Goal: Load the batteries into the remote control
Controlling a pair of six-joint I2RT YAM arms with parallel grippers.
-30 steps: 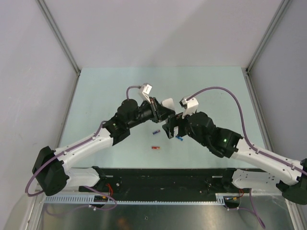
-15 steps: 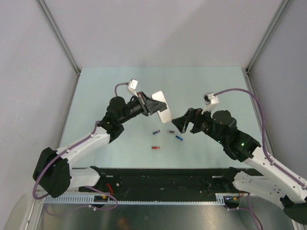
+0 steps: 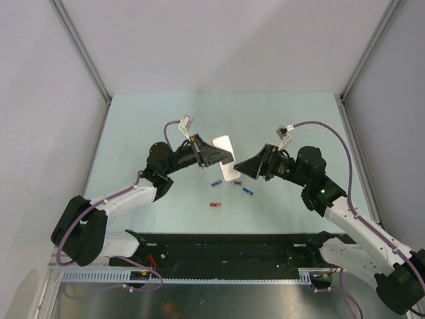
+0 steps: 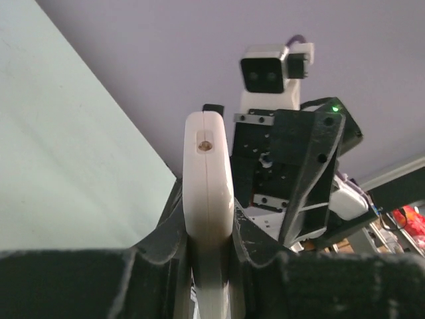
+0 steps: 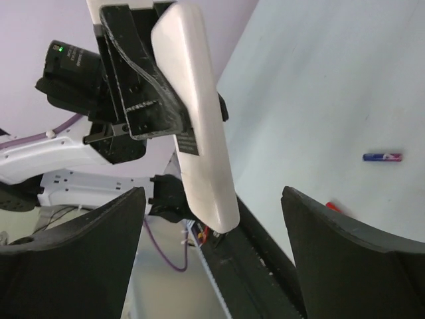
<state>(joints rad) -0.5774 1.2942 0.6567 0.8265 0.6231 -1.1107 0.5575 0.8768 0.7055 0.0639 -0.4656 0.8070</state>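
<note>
The left claw (image 3: 219, 157) is closed on the remote control (image 3: 223, 143) and holds it off the tabletop (image 3: 153, 119), near the middle of the scene. In the left wrist view the two black fingers (image 4: 169, 222) press on the two long sides of the white body (image 4: 208, 199), and the free end of it points away from the claw. Mostly white plastic of the remote control shows in all three views.

The right claw (image 3: 243, 169) is open. It faces the left claw from the right side and is very near to the nearer end of the remote control. In the right wrist view its fingers (image 5: 73, 266) stand wide apart. The rounded end of the remote control (image 5: 199, 126) is seen between them, tilted, and I cannot see it touching either finger.

Four batteries lie on the tabletop just on the near side of the two claws, and no claw touches them. The dark blue-purple battery (image 3: 216, 183) is on the left. The grey battery (image 3: 237, 183) is to the right of it, and the bright blue battery (image 3: 248, 191) is a little nearer and more to the right. The red battery (image 3: 214, 205) lies nearest, apart from the others.
</note>
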